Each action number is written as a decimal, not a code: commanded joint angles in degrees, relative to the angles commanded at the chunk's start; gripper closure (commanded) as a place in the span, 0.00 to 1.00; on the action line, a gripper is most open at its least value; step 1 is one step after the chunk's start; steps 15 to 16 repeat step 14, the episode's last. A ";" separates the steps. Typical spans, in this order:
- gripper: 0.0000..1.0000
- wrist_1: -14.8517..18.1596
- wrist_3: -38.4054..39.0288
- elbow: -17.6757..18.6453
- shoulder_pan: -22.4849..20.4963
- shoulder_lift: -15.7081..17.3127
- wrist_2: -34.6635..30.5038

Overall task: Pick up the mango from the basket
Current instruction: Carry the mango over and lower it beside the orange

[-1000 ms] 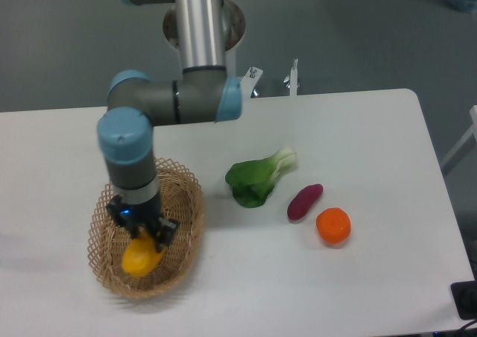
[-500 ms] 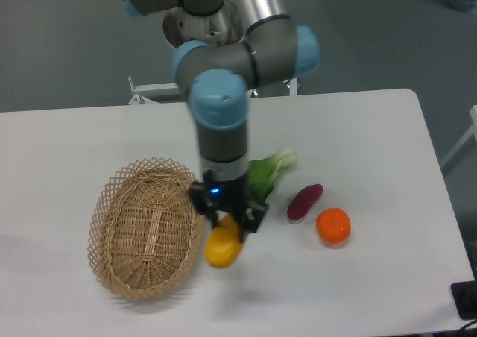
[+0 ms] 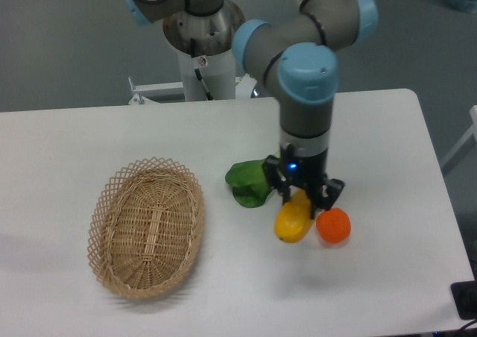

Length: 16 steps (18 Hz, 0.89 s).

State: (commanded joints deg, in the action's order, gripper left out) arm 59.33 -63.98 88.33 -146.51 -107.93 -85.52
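Gripper (image 3: 300,200) pointing straight down, its two black fingers pinching the upper end of the mango (image 3: 291,221). Mango hanging tilted below the fingers, well to the right of the basket (image 3: 147,228) and outside it; its lower end is well clear of the surface (image 3: 387,143). Round orange fruit (image 3: 333,226) sitting just to the right of the mango, but on the surface, well below it. Green leafy vegetable (image 3: 248,181) lying just left of the gripper, between it and the basket, partly hidden by the gripper body. Basket lying on the white surface with nothing showing inside it. Arm (image 3: 307,91) standing upright above the gripper, its blue-capped joints sitting over the far middle of the surface.
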 joint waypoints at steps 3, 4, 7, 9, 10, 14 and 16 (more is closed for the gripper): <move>0.49 0.00 -0.97 0.09 -0.27 0.09 -0.09; 0.49 0.00 -0.97 0.09 -0.18 0.09 -0.09; 0.49 0.00 -0.97 0.17 -0.09 0.09 0.00; 0.49 0.00 -0.97 0.09 -0.18 0.09 0.09; 0.49 0.00 -0.97 0.17 -0.18 0.17 0.09; 0.49 0.00 -0.97 0.17 -0.27 0.18 0.09; 0.49 0.00 -0.97 0.17 -0.27 0.18 0.09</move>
